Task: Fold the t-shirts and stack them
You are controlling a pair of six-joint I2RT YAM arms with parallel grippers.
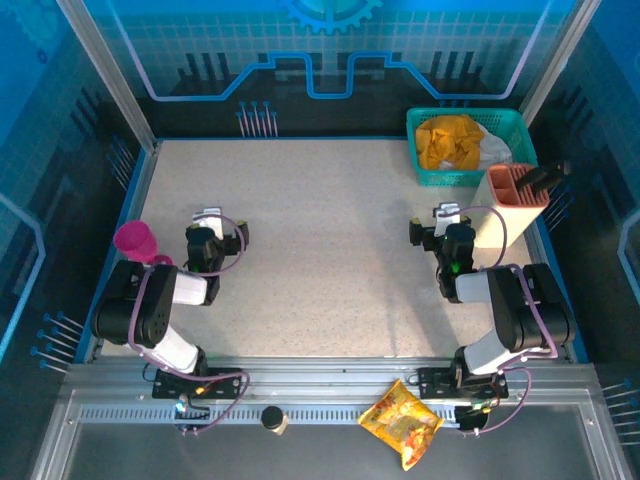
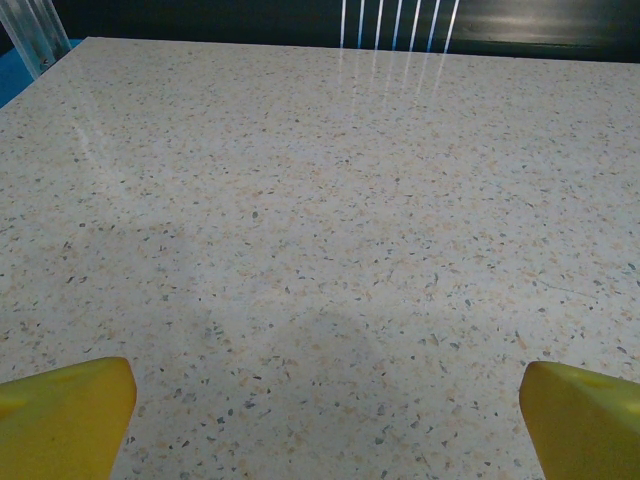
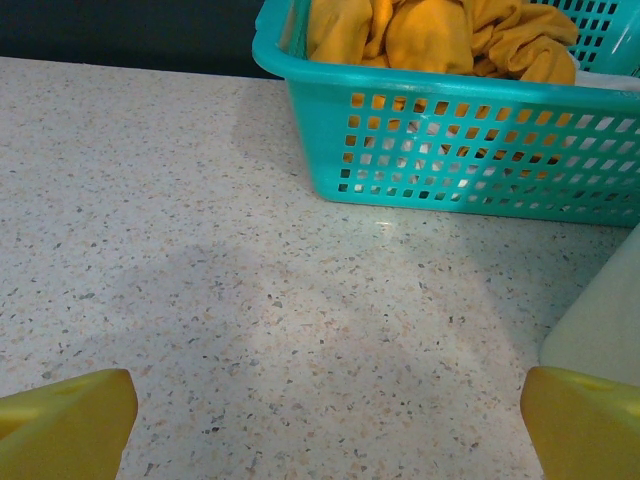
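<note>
Crumpled orange-yellow t-shirts lie bunched in a teal basket at the table's back right; the right wrist view shows the cloth piled over the basket's rim. My right gripper hovers open over bare tabletop a short way in front of the basket, nothing between its yellow fingertips. My left gripper stands open on the left side of the table, far from the basket, its yellow fingertips wide apart above empty speckled surface.
A tall tan holder with dark tools stands right of my right gripper, in front of the basket. A pink cup sits at the left edge. A shiny snack packet and a small dark-capped jar lie on the near rail.
</note>
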